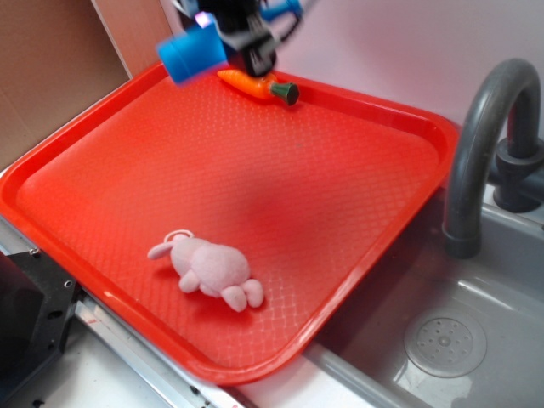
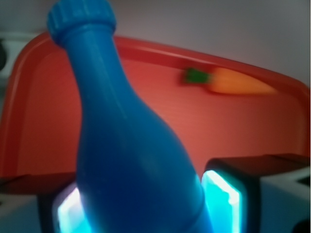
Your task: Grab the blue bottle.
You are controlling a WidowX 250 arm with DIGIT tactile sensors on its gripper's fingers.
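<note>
The blue bottle (image 2: 126,141) fills the wrist view, its cap (image 2: 81,19) pointing up and away, its wide body wedged between my two lit pads (image 2: 223,191). In the exterior view the blue bottle (image 1: 191,53) hangs in the air above the tray's far left corner, held by my gripper (image 1: 242,38), which is shut on it. The bottle's thick end shows there to the left of the gripper, its neck and cap to the right, blurred.
A red tray (image 1: 374,221) covers the counter. An orange toy carrot (image 1: 255,85) lies by the tray's far rim, just under the gripper. A pink plush bunny (image 1: 212,270) lies near the front. A grey sink (image 1: 442,340) and faucet (image 1: 480,136) stand to the right.
</note>
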